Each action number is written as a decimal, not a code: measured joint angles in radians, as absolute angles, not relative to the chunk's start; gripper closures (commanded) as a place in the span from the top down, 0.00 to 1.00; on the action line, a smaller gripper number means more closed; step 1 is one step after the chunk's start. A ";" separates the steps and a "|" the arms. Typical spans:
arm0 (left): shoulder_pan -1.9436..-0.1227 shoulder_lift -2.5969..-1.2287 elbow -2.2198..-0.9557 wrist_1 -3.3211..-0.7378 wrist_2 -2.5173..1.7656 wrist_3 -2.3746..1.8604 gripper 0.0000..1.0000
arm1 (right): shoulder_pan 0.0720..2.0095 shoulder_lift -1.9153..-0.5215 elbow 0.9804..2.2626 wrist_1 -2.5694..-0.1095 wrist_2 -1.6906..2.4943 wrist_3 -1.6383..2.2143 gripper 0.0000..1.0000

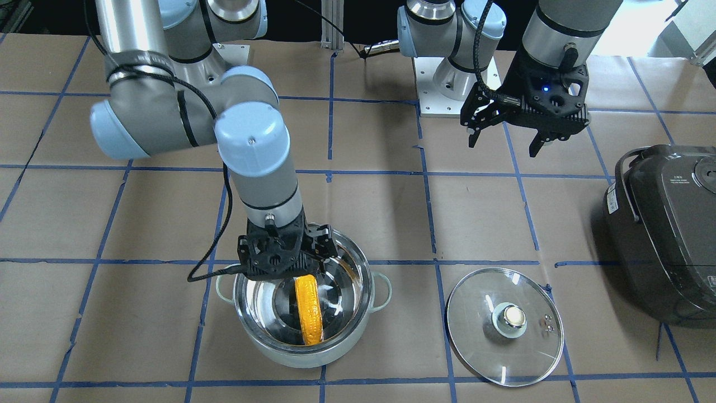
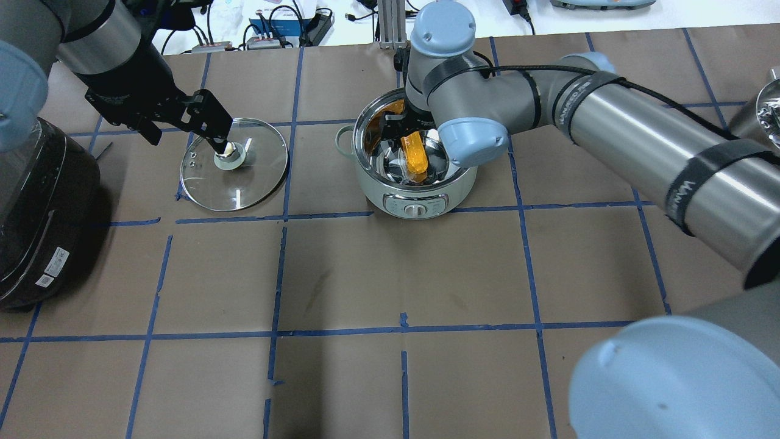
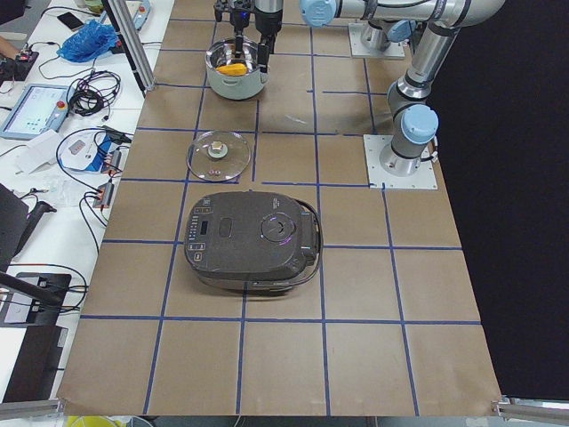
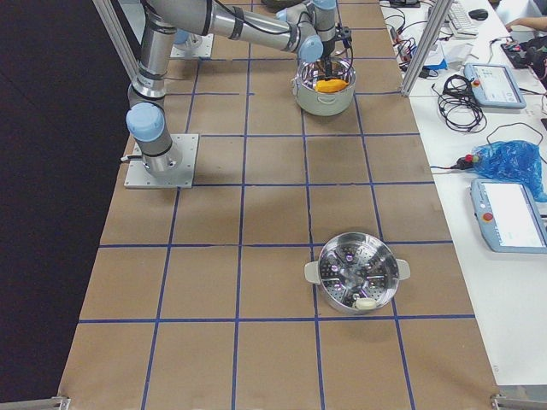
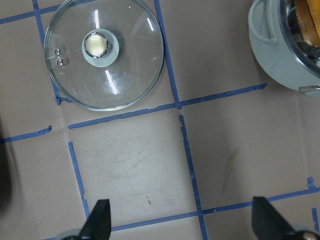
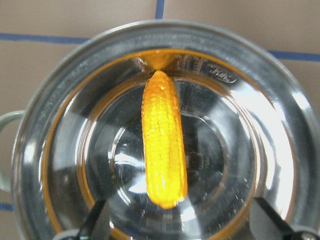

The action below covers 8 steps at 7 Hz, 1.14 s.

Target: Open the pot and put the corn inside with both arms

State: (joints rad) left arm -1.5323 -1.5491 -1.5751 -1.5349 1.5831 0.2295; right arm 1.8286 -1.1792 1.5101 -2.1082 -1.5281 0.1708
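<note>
Currently logged: corn (image 1: 309, 310) lay inside pot (image 1: 335, 350), directly beneath right gripper (image 1: 288, 263), its fingers spread and gripping nothing. Lid (image 1: 506, 320) lay flat, below and ahead of left gripper (image 1: 505, 144), likewise spread, empty. Opening and loading judged done; only arm withdrawal seemingly left.

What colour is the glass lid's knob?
The knob is shiny pale metal on a grey-green base; clearest in the left wrist view.

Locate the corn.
Front-facing view, left of centre: the corn lies inside the pot, below the open right gripper; the glass lid sits to the view's right.
</note>
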 measured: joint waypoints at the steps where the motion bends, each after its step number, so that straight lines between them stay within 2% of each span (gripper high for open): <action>1: -1.532 -1.549 -1.575 -1.534 1.583 0.230 1.00 | 1.810 -1.275 1.513 -2.015 -1.532 0.170 0.96; 4: -1.532 -1.550 -1.575 -1.534 1.583 0.230 1.00 | 1.698 -1.527 1.518 -1.650 -1.539 0.117 1.00; 6: -1.532 -1.550 -1.575 -1.534 1.583 0.230 1.00 | 1.669 -1.587 1.519 -1.527 -1.573 0.086 1.00; 8: -1.532 -1.551 -1.575 -1.534 1.583 0.230 1.00 | 1.665 -1.599 1.518 -1.513 -1.589 0.085 1.00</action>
State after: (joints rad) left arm -1.5320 -1.5507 -1.5753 -1.5339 1.5831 0.2301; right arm 1.6648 -1.5994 1.5180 -1.5130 -1.5894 0.0853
